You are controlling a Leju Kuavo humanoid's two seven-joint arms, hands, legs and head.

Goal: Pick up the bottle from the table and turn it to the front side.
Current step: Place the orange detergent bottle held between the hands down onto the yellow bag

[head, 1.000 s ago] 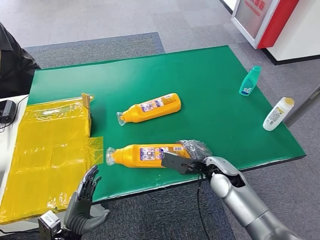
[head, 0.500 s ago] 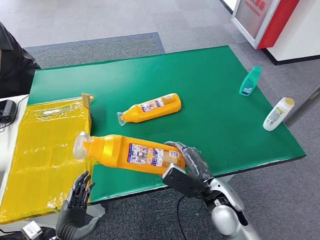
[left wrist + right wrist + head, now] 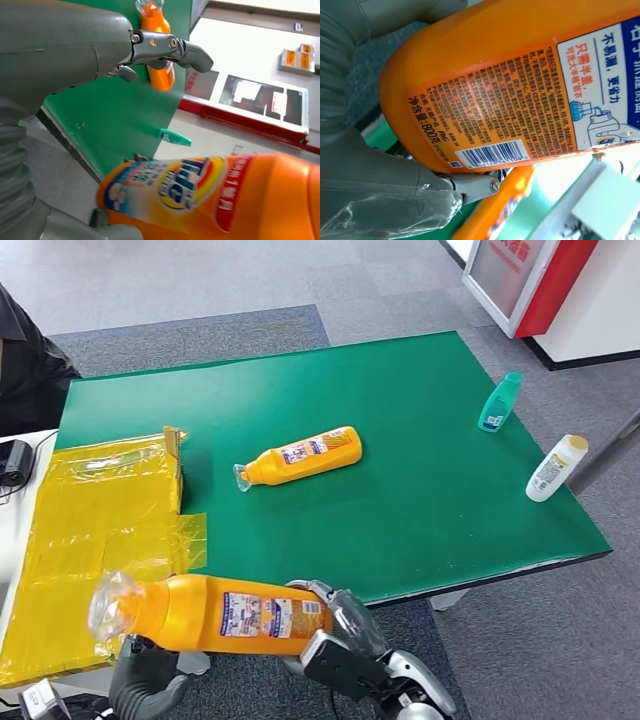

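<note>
Bottle [image 3: 226, 613], orange with a clear cap, is off the table and held level in the air just in front of the near edge of the green table [image 3: 423, 410], cap pointing to the robot's left. Right hand [image 3: 343, 625] grips it at the base end, fingers wrapped around the body. The right wrist view shows the back label [image 3: 497, 115] with barcode and fine print facing that camera. The left wrist view shows the colourful front label [image 3: 177, 185] facing that side.

Left hand [image 3: 140, 680] sits below the cap end of the bottle; from the head view, contact with the bottle cannot be confirmed. In the left wrist view its fingers [image 3: 170, 47] are extended and apart, with nothing between them.

Second orange bottle [image 3: 298, 457] lies on its side near the middle of the table. Teal bottle [image 3: 500, 400] and white bottle [image 3: 556, 467] lie well apart from it, toward the right edge. Yellow plastic sheet [image 3: 83, 540] covers the left side; a person's dark sleeve [image 3: 26, 365] is at the far left
</note>
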